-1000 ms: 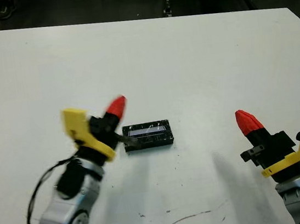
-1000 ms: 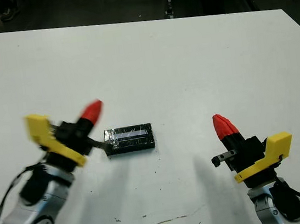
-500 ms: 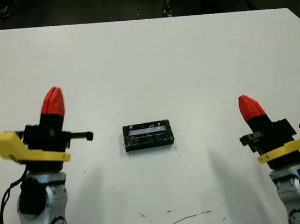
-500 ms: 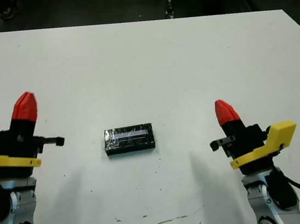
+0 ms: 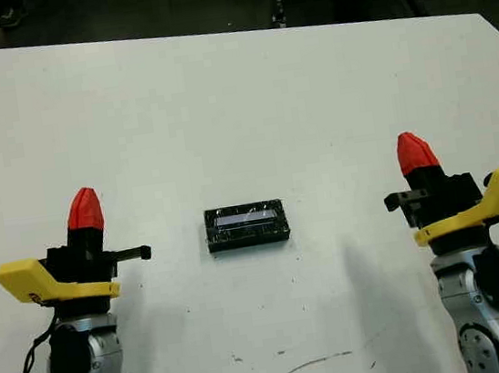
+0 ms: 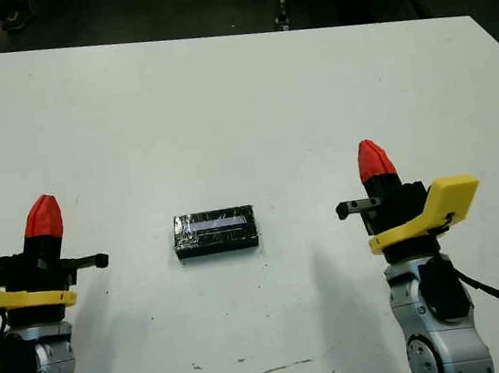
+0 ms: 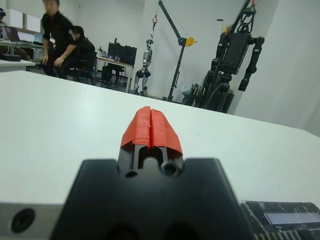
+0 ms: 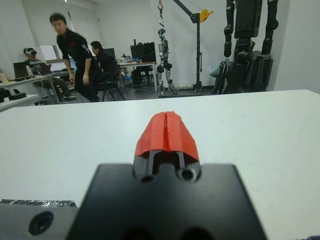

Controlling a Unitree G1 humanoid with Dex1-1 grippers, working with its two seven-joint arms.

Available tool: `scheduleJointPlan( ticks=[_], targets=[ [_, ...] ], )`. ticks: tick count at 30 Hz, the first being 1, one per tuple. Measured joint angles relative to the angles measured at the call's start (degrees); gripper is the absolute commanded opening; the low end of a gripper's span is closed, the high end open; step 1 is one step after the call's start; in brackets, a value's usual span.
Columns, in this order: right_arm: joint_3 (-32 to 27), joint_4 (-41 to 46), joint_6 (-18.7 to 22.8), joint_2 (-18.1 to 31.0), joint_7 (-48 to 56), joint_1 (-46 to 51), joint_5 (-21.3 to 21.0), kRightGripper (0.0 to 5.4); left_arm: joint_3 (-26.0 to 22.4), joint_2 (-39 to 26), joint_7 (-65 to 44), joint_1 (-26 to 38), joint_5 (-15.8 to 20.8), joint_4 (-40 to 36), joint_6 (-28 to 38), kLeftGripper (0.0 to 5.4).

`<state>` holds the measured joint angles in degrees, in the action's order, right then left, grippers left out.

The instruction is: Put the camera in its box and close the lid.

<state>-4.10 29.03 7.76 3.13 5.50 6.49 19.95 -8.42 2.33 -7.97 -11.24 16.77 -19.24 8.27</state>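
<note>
Overall light: you get bright, even overhead room light; the white table (image 5: 236, 87) reads pale and nearly featureless.
Shadows: soft grey shadows fall on the table just beside each arm, toward the middle, with blurred edges.
Glare: you see a pale reflective strip on the shiny top of the lid (image 5: 246, 225); its crinkled wrap throws small specks of light.
Background: the floor beyond the table's far edge is dark in the head views.
Focus, wrist views: your red fingertips (image 7: 150, 127) are fairly sharp; the standing person (image 8: 75, 55) and the room behind are soft, the standing person smeared.
Near edge: the black gripper bodies at the bottom are dark, showing little detail.
</note>
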Motion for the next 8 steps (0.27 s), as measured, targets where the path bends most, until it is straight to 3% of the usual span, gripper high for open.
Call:
scheduleJointPlan(
  ticks=[8],
  targets=[
    [0.2, -0.1, 0.1, -0.5, 0.2, -0.3, 0.1, 0.00, 0.3, -0.2, -0.1, 0.4, -0.2, 0.2, 0.0, 0.01]
  ],
)
